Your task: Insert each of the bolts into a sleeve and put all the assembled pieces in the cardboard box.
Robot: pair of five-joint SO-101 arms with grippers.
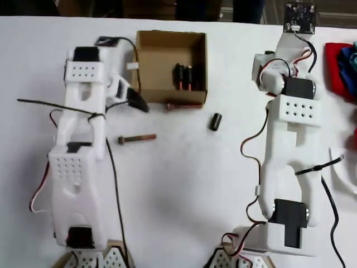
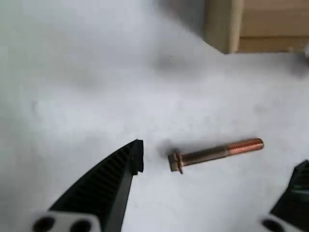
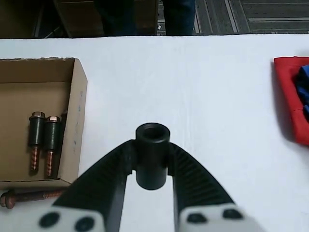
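Two bolts lie outside the cardboard box (image 1: 159, 58). The left gripper (image 2: 219, 163) hangs wide open, holding nothing, over the first bolt (image 2: 216, 153), a little way from the box on the side nearest the arms. I think the grab comes next. It should drop straight down and pinch the smooth middle, not the ridged end, because a round bolt can roll away.

The right gripper (image 3: 151, 149) is closed on a sleeve (image 3: 152, 137), hole up, between the box and a red cloth (image 3: 289, 101).

The bolts are shiny copper-coloured metal with a wider head. The sleeves are short, dull black tubes. The box is plain brown card with thin walls. Finished pieces (image 1: 184, 77) lie inside it. The second bolt (image 1: 184, 105) lies just beside its near wall, with a spare sleeve (image 1: 216, 121) near that corner.
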